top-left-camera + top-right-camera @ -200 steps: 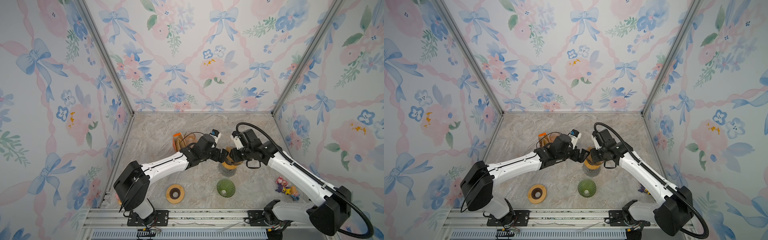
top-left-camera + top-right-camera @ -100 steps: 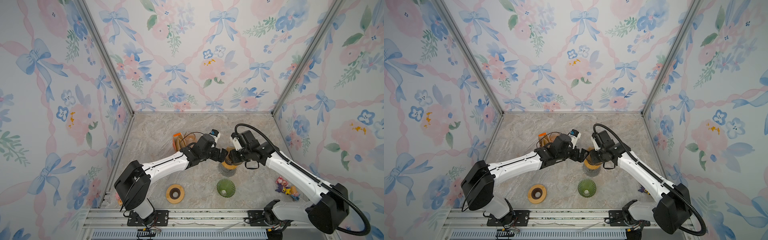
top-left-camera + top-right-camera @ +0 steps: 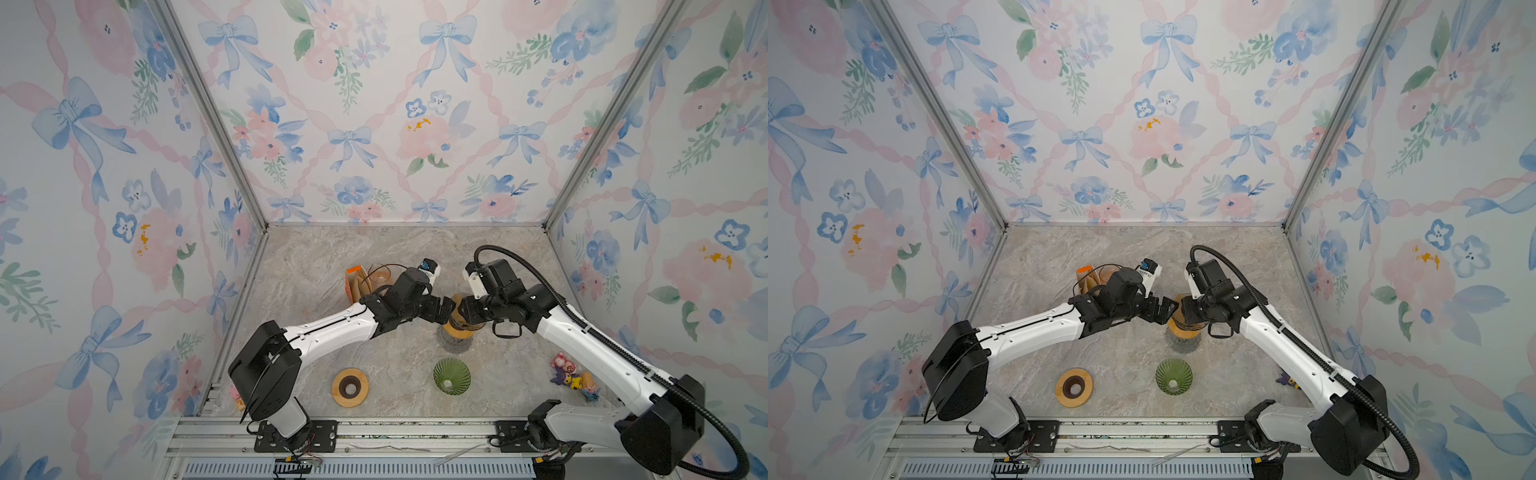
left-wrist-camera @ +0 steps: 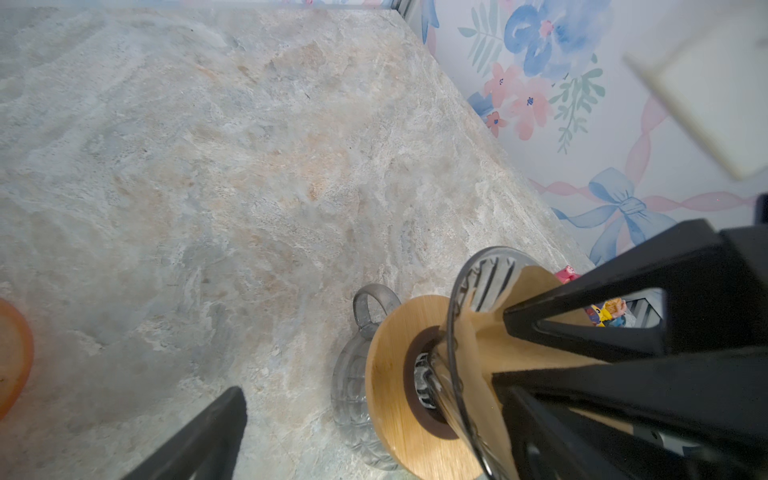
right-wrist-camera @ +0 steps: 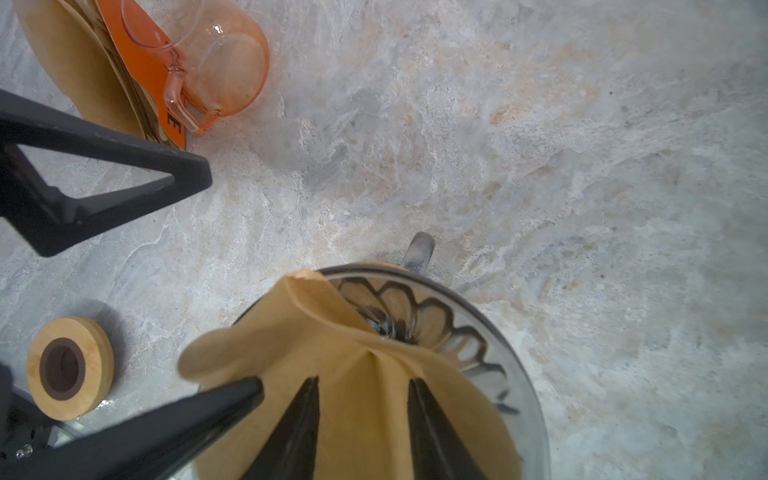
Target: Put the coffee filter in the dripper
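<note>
The clear glass dripper (image 3: pixel 459 328) (image 3: pixel 1183 330) sits in a wooden collar (image 4: pixel 390 374) on a glass carafe (image 4: pixel 353 399) at mid table. The brown paper coffee filter (image 5: pixel 353 332) (image 4: pixel 534 284) stands crumpled in the dripper's mouth (image 5: pixel 478 332); part of its edge sticks up above the rim. My right gripper (image 5: pixel 363 380) (image 3: pixel 463 309) is part open around a fold of the filter from above. My left gripper (image 4: pixel 370 386) (image 3: pixel 444 309) is open wide right beside the dripper, one finger (image 5: pixel 166 432) against the filter's side, the other finger (image 5: pixel 104 187) out over the table.
A green ribbed glass dripper (image 3: pixel 451 375) and a spare wooden ring (image 3: pixel 350 387) lie near the front edge. An orange glass cup (image 5: pixel 224 66) and a pack of filters (image 5: pixel 83 75) stand behind the left arm. Small toys (image 3: pixel 573 374) lie at the right wall.
My right gripper has stayed almost in place with the filter over the dripper. The left arm has hardly moved.
</note>
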Robot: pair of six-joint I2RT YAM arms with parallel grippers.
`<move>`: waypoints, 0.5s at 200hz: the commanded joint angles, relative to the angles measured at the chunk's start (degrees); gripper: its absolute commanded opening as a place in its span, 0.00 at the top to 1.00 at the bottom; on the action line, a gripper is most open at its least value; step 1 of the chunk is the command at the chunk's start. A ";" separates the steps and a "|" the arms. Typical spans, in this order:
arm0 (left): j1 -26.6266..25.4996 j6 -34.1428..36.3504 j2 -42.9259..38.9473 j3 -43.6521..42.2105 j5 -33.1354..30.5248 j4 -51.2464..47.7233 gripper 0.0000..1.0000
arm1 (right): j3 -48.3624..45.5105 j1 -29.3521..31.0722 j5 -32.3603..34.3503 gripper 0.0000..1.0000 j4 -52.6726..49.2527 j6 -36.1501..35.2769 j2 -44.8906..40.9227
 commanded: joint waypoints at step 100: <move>0.54 -0.13 -0.65 -0.77 -1.39 0.05 0.02 | -3.30 -0.41 1.13 0.61 2.21 1.20 0.35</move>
